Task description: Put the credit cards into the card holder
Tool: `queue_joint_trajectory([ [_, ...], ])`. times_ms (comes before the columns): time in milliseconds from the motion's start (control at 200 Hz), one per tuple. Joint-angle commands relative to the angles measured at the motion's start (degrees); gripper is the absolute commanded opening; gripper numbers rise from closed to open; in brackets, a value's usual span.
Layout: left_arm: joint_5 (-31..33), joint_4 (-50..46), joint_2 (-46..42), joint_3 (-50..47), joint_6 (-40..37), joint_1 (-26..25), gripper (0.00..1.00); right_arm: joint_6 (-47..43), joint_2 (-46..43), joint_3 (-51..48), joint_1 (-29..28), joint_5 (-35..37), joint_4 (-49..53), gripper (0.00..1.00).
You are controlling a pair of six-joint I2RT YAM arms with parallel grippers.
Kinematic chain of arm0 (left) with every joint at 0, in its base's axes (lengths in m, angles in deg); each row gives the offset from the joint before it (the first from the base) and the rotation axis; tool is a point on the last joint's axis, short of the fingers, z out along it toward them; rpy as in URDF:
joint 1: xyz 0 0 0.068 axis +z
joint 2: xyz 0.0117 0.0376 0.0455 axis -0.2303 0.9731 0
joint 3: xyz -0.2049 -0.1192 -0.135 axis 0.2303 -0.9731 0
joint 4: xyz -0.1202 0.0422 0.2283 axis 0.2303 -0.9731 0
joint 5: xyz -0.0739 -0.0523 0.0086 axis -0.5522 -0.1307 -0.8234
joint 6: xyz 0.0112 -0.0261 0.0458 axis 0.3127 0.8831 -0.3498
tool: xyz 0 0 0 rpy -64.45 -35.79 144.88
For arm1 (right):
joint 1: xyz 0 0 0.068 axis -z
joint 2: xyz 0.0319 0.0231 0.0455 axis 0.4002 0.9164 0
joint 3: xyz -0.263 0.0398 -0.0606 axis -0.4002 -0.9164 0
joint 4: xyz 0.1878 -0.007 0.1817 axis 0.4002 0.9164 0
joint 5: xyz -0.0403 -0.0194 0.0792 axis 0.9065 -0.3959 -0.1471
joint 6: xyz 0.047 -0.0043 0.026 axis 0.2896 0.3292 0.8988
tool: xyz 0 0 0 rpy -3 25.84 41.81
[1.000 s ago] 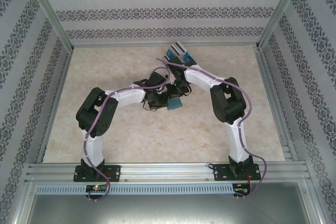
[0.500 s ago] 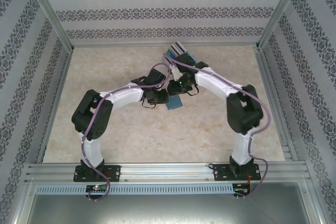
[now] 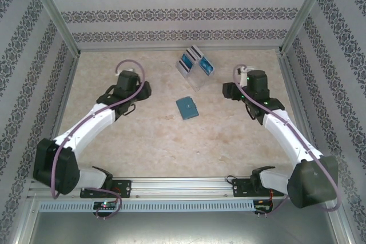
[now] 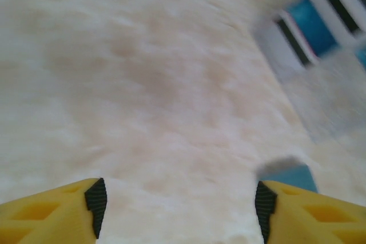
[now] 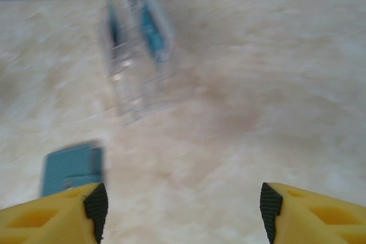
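Top external view: small teal-blue folding card holder (image 3: pixel 187 108), apparently folded shut, flat mid-table. Blue-and-white plastic credit cards (image 3: pixel 193 61) propped in clear plastic stand (image 3: pixel 198 77) just beyond. Both left gripper (image 4: pixel 177 207) and right gripper (image 5: pixel 183 210) gape wide, empty. Hazard: pinching thin cards could topple the stand.

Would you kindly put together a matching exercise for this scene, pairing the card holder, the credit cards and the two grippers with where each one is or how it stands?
Things:
1. card holder
2. credit cards
3. left gripper
4. right gripper

Places or states:
A. open and empty, to the right of the holder in the top view
B. lying flat near the middle of the table
C. near the table's far edge, at the clear plastic piece
D. open and empty, to the left of the holder in the top view

Pairs: 1-B, 2-C, 3-D, 4-A
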Motion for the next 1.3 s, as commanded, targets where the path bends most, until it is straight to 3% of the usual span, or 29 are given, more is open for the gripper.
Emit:
queue_joint_trajectory([
  [0, 10.9, 5.1, -5.2, -6.5, -0.5, 3.5, 0.85, -1.0, -3.7, -7.0, 2.6, 10.4, -12.5, 0.79],
  [65, 16.1, 6.2, -8.3, -10.3, -0.2, 5.2, 1.00, -2.0, -4.9, -12.6, 3.6, 17.8, -20.9, 0.84],
  [105, 19.0, 6.7, -9.6, -12.3, -0.1, 6.0, 1.00, -2.8, -4.9, -15.4, 4.2, 21.4, -25.2, 0.92],
  [170, 21.8, 8.2, -11.0, -15.0, -1.6, 7.4, 1.00, -1.5, -3.0, -17.5, 5.4, 26.4, -28.7, 0.93],
  [300, 27.1, 16.8, -10.5, -20.6, -8.4, 8.0, 1.00, -1.7, 2.3, -19.0, 7.0, 25.8, -31.8, 0.95],
  [370, 27.5, 26.6, -9.2, -24.8, -13.3, 8.6, 1.00, -2.4, 4.4, -21.8, 7.0, 24.0, -37.8, 0.95],
  [425, 23.2, 27.8, -8.9, -24.9, -16.5, 9.8, 1.00, -3.1, 5.6, -24.6, 7.0, 21.8, -43.4, 0.96],
  [495, 21.0, 36.3, -7.5, -27.6, -20.8, 10.3, 1.00, -3.7, 7.6, -26.9, 7.0, 19.8, -49.1, 0.98],
  [605, 16.3, 46.7, -4.3, -32.4, -23.3, 11.5, 1.00, -5.5, 9.0, -26.2, 6.7, 18.7, -49.8, 0.98],
  [684, 13.2, 56.2, 0.9, -34.5, -26.4, 12.4, 1.00, -6.6, 12.0, -27.8, 6.7, 17.5, -56.9, 0.98],
  [729, 11.6, 54.7, 2.5, -32.5, -28.8, 12.6, 1.00, -7.0, 14.5, -28.4, 6.6, 16.6, -60.2, 0.98],
  [789, 8.0, 60.5, 6.3, -32.1, -32.0, 13.4, 0.99, -8.1, 15.5, -27.3, 6.5, 14.0, -59.0, 0.98],
  [884, 2.0, 63.3, 12.4, -30.5, -32.4, 15.2, 0.99, -7.0, 18.4, -28.3, 7.6, 13.3, -63.6, 0.98],
  [934, -1.0, 58.1, 10.9, -29.6, -31.6, 16.3, 1.00, -6.8, 18.1, -28.3, 7.6, 13.4, -62.8, 0.98],
  [1039, -9.2, 64.1, 13.6, -31.6, -32.9, 18.0, 1.00, -7.9, 18.2, -27.7, 7.6, 10.7, -61.9, 0.98],
  [1299, -9.9, 63.5, 13.7, -31.2, -32.4, 18.7, 0.99, -7.8, 18.2, -27.6, 7.8, 10.1, -61.8, 0.98],
])
